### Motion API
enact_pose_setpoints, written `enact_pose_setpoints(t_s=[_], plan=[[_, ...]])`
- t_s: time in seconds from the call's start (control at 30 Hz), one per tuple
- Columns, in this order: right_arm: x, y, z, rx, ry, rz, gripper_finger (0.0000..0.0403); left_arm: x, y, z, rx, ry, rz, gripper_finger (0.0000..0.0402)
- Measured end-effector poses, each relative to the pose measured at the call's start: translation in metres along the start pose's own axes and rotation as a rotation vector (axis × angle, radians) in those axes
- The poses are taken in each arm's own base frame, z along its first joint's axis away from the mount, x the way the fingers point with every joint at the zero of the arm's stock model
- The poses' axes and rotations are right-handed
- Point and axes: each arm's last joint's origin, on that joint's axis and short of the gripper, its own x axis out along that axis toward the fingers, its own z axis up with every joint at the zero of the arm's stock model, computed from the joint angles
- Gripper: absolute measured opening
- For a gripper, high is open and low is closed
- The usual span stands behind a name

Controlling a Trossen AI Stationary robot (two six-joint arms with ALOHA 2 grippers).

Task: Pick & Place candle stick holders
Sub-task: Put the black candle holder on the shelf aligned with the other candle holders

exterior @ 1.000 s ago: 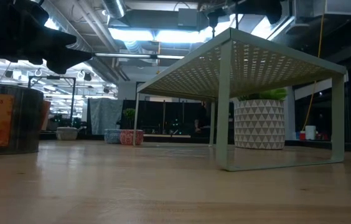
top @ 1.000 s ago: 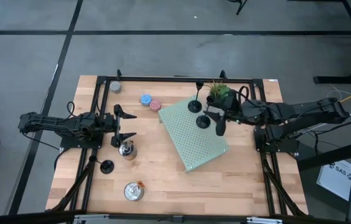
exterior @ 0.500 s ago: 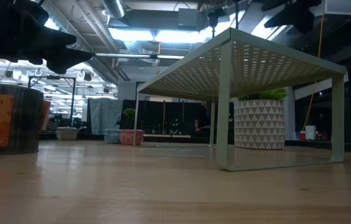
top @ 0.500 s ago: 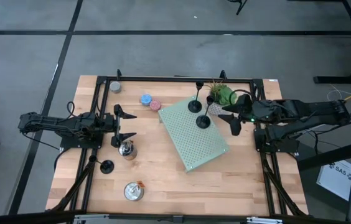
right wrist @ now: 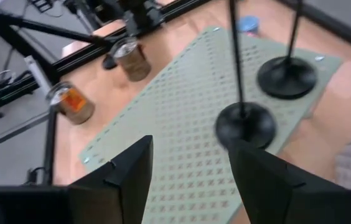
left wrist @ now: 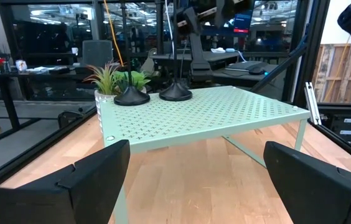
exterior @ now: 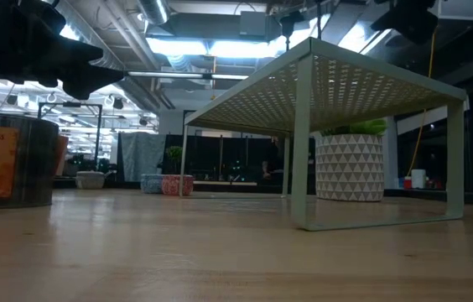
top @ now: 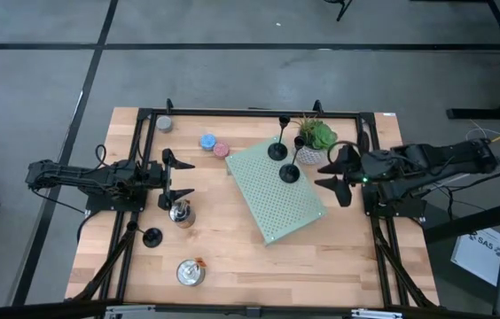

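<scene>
Two black candle stick holders (top: 277,151) (top: 290,173) stand by their round bases on the far right part of the green perforated shelf (top: 277,199). They also show in the right wrist view (right wrist: 245,123) (right wrist: 286,76). A third holder (top: 152,237) stands on the table at the left. My right gripper (top: 338,176) hovers open beside the shelf's right edge, clear of the holders, its own view showing nothing between the fingers (right wrist: 191,177). At the table's left my left gripper (top: 177,179) waits open, pointing level at the shelf (left wrist: 213,115).
A potted plant (top: 314,140) stands behind the shelf's far right corner, close to my right gripper. Two tins (top: 181,213) (top: 191,272) stand at the left, and blue and pink candles (top: 214,145) at the far side. Black frame rails (top: 250,112) border the table.
My right gripper has drawn back from the nearer holder on the shelf toward the table's right edge, rolling as it went; its two fingers now show spread apart from above. Both holders on the shelf stay upright in place.
</scene>
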Motion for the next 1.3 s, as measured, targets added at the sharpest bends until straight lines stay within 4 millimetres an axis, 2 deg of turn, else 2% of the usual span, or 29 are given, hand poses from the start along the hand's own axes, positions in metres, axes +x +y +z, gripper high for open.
enact_pose_setpoints(t_s=[0.37,0.6,0.73,1.07,1.2,1.3], plan=[[-0.008,0.021,-0.014,-0.002,0.048,0.122,0.0191,0.0,0.0,0.0,0.0,0.0,0.0,0.0368],[-0.008,0.037,-0.025,-0.011,0.047,0.128,0.0177,0.0,0.0,0.0,0.0,0.0,0.0,0.0368],[0.002,0.054,-0.035,-0.008,0.064,0.133,0.0173,0.0,0.0,0.0,0.0,0.0,0.0,0.0368],[0.04,0.117,-0.07,-0.129,0.061,0.279,0.0172,0.0,0.0,0.0,0.0,0.0,0.0,0.0368],[0.053,0.131,-0.082,-0.184,0.053,0.296,0.0171,0.0,0.0,0.0,0.0,0.0,0.0,0.0368],[0.064,0.135,-0.089,-0.262,0.02,0.247,0.0171,0.0,0.0,0.0,0.0,0.0,0.0,0.0368]])
